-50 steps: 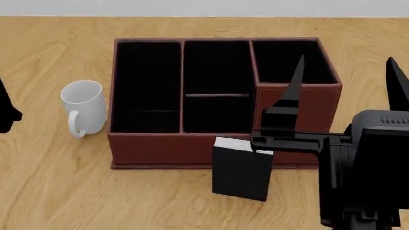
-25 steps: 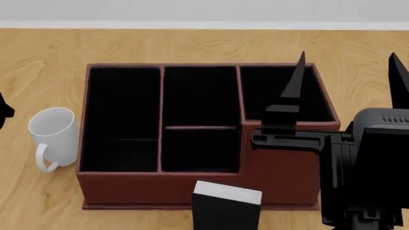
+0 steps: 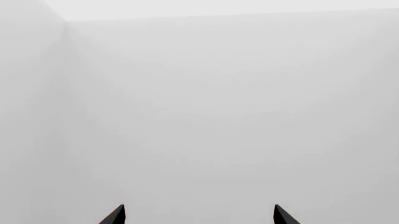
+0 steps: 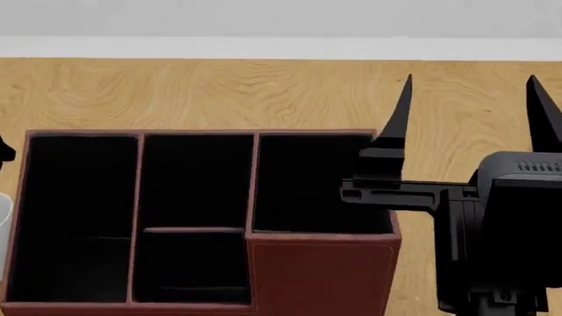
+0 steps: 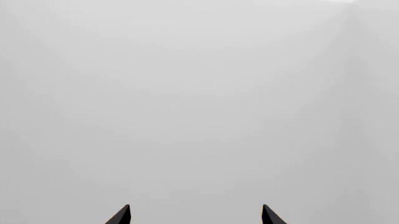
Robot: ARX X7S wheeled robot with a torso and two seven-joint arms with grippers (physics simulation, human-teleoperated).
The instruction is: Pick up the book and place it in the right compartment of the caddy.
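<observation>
The reddish-brown caddy [image 4: 320,276] with black interior fills the lower left of the head view. Its tall right compartment [image 4: 320,181] is empty, with an open square mouth. The book is out of view. My right gripper [image 4: 472,108] is open and empty, fingers pointing up, held beside and above the caddy's right end; its left finger [image 4: 402,108] overlaps the compartment's far right corner. The right wrist view shows its open tips [image 5: 195,215] against a plain grey wall. My left gripper [image 3: 198,215] is open and empty and also faces grey wall.
A sliver of the white mug [image 4: 2,220] shows at the left edge beside the caddy. The wooden table [image 4: 220,92] runs back to a pale wall. A black bit of the left arm [image 4: 4,153] shows at the left edge.
The head view has swung up and right: the caddy slid down and left in the picture, the book dropped out at the bottom and the mug almost left the frame. Both grippers stay open.
</observation>
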